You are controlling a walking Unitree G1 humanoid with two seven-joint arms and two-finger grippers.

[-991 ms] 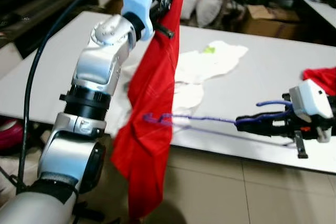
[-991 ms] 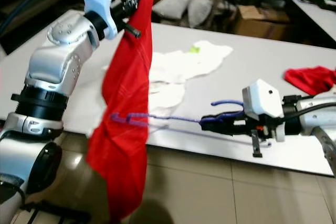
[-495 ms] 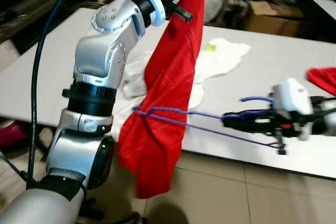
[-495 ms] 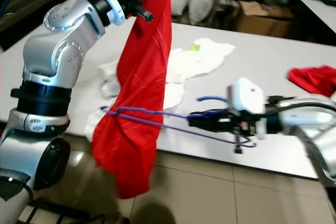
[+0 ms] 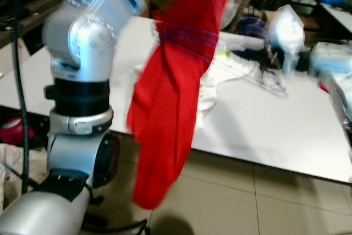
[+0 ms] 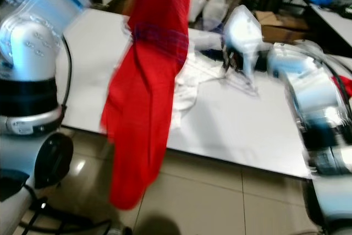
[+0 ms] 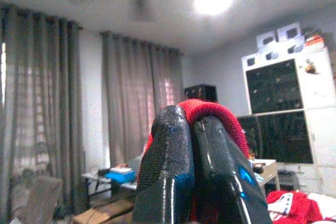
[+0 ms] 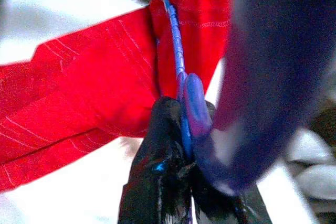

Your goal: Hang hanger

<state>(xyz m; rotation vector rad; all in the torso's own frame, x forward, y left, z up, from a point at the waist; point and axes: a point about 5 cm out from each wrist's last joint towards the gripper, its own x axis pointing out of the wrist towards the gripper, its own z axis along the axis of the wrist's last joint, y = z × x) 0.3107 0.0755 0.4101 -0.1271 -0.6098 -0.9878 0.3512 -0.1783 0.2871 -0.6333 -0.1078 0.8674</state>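
A red garment (image 5: pixel 170 108) hangs in a long fold from my raised left gripper (image 7: pixel 191 121), which is shut on the cloth's top edge. My left arm (image 5: pixel 88 37) stands tall at the left. A thin blue-purple wire hanger (image 8: pixel 176 61) is pinched in my right gripper (image 8: pixel 176 179), which is shut on it. In the eye views that gripper (image 5: pixel 250 28) is blurred, held above the white table (image 5: pixel 264 130) just right of the garment. The hanger's far end shows as a purple band (image 5: pixel 187 36) across the red cloth. Motion blur hides finer detail.
White cloth (image 5: pixel 212 94) lies on the table behind the garment. A cardboard box (image 6: pixel 278 17) and clutter stand beyond the table's far side. Tiled floor (image 5: pixel 264 207) runs along the near table edge, below the garment's hem.
My right gripper has risen from near the table's front edge and swung left with the hanger, up to the garment. My left arm lifted the garment higher. The picture is now blurred.
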